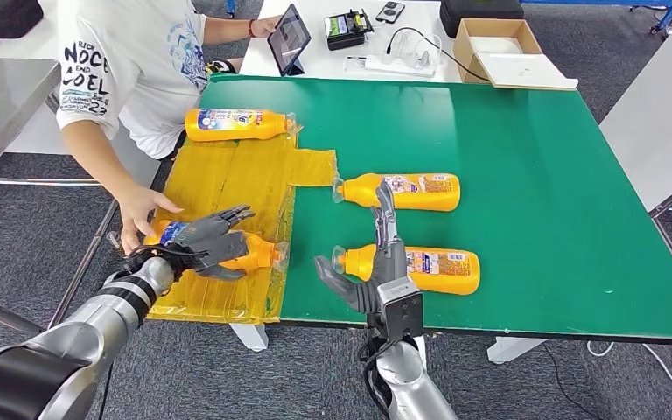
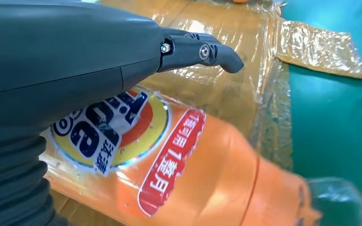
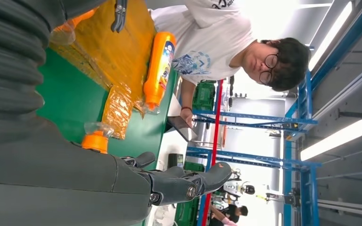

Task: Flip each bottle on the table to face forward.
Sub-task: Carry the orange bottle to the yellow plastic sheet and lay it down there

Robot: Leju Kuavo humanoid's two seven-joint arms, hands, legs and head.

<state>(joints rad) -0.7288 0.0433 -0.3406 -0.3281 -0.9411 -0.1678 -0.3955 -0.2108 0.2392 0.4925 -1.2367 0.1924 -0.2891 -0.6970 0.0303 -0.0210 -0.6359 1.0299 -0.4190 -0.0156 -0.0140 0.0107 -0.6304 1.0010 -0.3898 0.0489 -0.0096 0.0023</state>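
Observation:
Several orange detergent bottles lie on their sides on the green table [image 1: 534, 175]. My left hand [image 1: 203, 242] lies over the near-left bottle [image 1: 258, 253] on the yellow taped patch [image 1: 227, 175], fingers spread loosely, not clamped. Up close that bottle [image 2: 193, 179] shows its round logo label under my left hand [image 2: 75, 61]. My right hand [image 1: 383, 262] stands open, fingers straight, by the neck of the near-middle bottle [image 1: 429, 269]. Another bottle [image 1: 416, 191] lies just beyond it. A further bottle [image 1: 236, 124] lies at the patch's far end. My right hand [image 3: 75, 179] holds nothing.
A person [image 1: 131, 61] stands at the table's left side, one hand [image 1: 143, 213] at the base of the near-left bottle. Behind the table a white desk holds a tablet [image 1: 290, 38], a cardboard box [image 1: 499, 48] and cables. The table's right half is bare green.

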